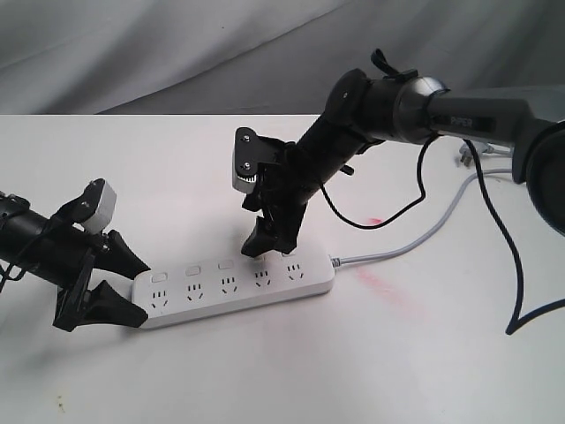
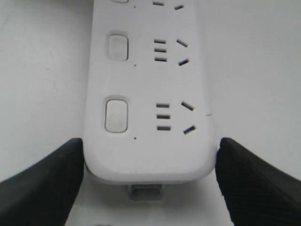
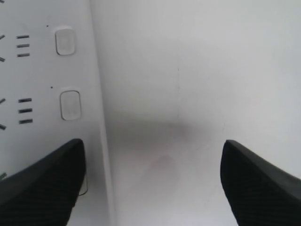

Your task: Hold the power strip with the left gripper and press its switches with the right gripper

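Right black gripper (image 1: pixel 267 243), jaws spread wide, is held over the small white switches (image 1: pixel 225 264) of the long white plastic power strip (image 1: pixel 238 287), toward its grey cord (image 1: pixel 388 252), the strip lying flat on the white table (image 1: pixel 265 371) with its other end clamped by the left black gripper (image 1: pixel 139 291).

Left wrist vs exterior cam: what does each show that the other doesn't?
Left wrist only: a small grey slot on the power strip end face, and the left end effector fingers tight against both of its sides.
Exterior only: the right end effector, open, one fingertip down at the switches near the grey cord; all five sockets.
Both: strip flat on the white table, left end effector gripping its free end.
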You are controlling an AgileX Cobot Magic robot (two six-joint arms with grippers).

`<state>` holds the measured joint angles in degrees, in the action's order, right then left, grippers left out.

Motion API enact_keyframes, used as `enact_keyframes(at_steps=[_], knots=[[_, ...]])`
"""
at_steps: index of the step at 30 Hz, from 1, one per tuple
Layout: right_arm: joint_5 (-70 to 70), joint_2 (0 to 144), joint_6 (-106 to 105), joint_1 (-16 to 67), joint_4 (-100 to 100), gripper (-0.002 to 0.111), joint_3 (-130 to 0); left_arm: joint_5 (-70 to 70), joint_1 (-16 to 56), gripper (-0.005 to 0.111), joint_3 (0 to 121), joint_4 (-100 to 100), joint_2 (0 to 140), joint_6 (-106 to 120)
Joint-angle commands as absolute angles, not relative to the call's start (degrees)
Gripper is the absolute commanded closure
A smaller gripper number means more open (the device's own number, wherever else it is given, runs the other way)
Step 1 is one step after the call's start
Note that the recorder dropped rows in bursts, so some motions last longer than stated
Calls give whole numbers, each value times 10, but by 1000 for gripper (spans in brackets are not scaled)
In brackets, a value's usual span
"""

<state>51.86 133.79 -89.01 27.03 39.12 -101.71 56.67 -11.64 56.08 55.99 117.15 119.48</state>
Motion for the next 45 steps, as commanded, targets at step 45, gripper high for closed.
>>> enact_keyframes(at_steps=[45], knots=[[519,1343,-857,232,365,36,-978,567,-112,50,560,547,1174,1200]])
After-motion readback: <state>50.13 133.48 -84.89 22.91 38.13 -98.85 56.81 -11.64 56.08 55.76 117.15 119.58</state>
